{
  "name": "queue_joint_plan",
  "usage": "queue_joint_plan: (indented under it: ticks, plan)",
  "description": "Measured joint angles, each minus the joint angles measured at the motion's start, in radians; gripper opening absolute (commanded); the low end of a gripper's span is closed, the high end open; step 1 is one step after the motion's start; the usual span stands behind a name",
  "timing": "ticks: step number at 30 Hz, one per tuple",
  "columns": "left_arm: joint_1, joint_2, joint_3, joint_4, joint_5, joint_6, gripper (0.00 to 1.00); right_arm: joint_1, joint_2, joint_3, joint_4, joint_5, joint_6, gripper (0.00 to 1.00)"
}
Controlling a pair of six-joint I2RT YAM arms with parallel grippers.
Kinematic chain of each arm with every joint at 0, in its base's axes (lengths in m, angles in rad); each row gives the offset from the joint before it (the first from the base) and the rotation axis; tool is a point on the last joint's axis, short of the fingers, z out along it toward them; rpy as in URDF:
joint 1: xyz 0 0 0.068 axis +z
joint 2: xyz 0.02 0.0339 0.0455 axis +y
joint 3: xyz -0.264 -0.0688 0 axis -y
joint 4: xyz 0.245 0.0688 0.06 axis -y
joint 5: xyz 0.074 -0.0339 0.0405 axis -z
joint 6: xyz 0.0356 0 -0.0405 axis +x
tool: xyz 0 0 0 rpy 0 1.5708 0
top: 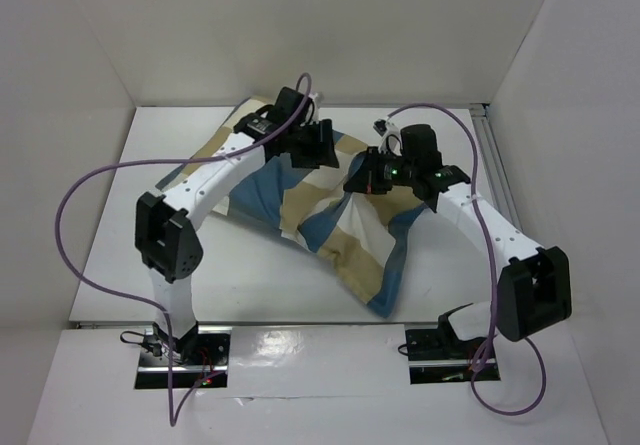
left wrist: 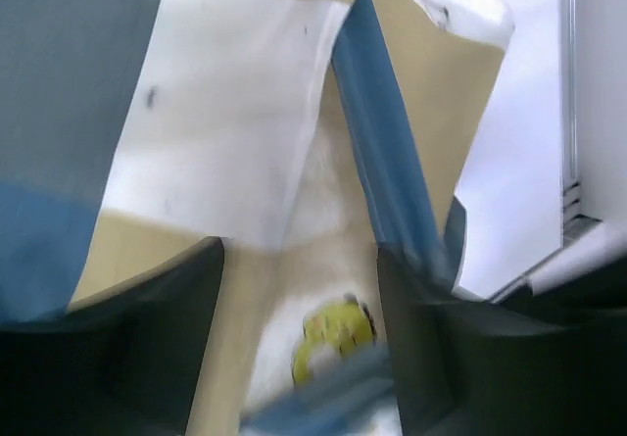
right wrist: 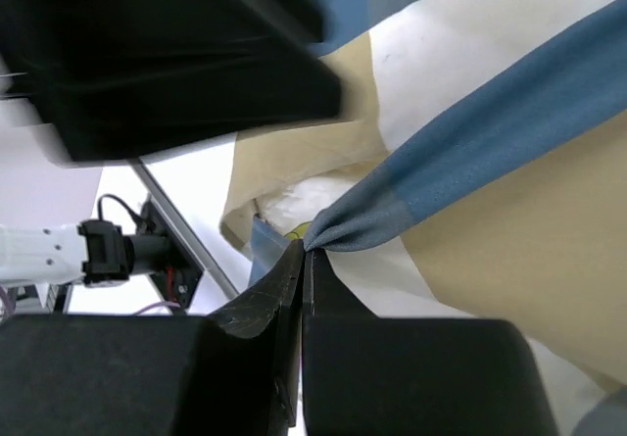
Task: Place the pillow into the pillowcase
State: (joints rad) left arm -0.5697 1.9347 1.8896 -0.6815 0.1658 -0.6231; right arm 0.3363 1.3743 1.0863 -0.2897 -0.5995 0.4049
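Most of pillow [left wrist: 318,211] seemingly inside pillowcase [top: 350,235], lying mid-worktop [top: 120,245]; only a cream patch and yellow logo [left wrist: 338,330] showing through the opening. Spread-wide left tool [left wrist: 299,358] right over that opening, gripping nothing visible. Tight-closed right tool [right wrist: 304,260] pinching blue hem [right wrist: 392,211], holding fabric up like a tent. Remaining, as a guess: push exposed part in, draw hem over it, release, flatten.

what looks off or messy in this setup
The pillowcase lies crumpled and askew, pulled into a ridge where the right hand pinches its blue edge. The pillow peeks through a gap below the open left hand, yellow logo showing. Small dark smudges mark the cream checks.
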Motion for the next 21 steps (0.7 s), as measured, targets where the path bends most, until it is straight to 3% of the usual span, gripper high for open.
queue_joint_plan:
  ticks: [2, 5, 8, 10, 11, 12, 13, 14, 18, 19, 20, 21]
  plan:
    - [0.006, -0.07, -0.053, -0.007, 0.003, 0.023, 0.57, 0.004, 0.012, 0.0, -0.002, -0.001, -0.006, 0.0]
    - [0.003, -0.175, -0.157, -0.012, -0.003, 0.068, 0.8, 0.004, 0.035, 0.001, -0.005, -0.002, -0.011, 0.0]
    - [-0.02, -0.229, -0.236, -0.022, -0.033, 0.109, 0.89, 0.004, 0.054, 0.007, -0.014, -0.003, -0.01, 0.0]
    - [-0.039, -0.231, -0.269, -0.024, -0.045, 0.136, 0.89, 0.004, 0.063, 0.01, -0.021, 0.001, -0.011, 0.22]
    - [-0.05, -0.23, -0.289, -0.024, -0.049, 0.15, 0.89, 0.004, 0.072, 0.021, -0.037, 0.007, -0.015, 0.51]
    - [-0.056, -0.228, -0.302, -0.031, -0.051, 0.156, 0.89, 0.004, 0.087, 0.034, -0.05, 0.015, -0.018, 0.58]
    - [-0.063, -0.223, -0.312, -0.036, -0.055, 0.163, 0.86, 0.004, 0.103, 0.048, -0.069, 0.029, -0.03, 0.64]
    - [-0.069, -0.213, -0.317, -0.041, -0.057, 0.174, 0.84, 0.004, 0.112, 0.053, -0.082, 0.051, -0.035, 0.77]
    - [-0.078, -0.147, -0.317, -0.047, -0.077, 0.193, 0.61, 0.004, 0.096, 0.053, -0.148, 0.155, -0.038, 0.81]
    - [-0.078, -0.129, -0.317, -0.049, -0.086, 0.196, 0.52, 0.004, 0.08, 0.053, -0.166, 0.188, -0.037, 0.8]
    - [-0.078, -0.108, -0.317, -0.051, -0.092, 0.201, 0.28, 0.004, 0.061, 0.053, -0.183, 0.22, -0.037, 0.77]
    - [-0.078, -0.088, -0.317, -0.053, -0.096, 0.202, 0.19, 0.004, 0.041, 0.053, -0.199, 0.249, -0.037, 0.74]
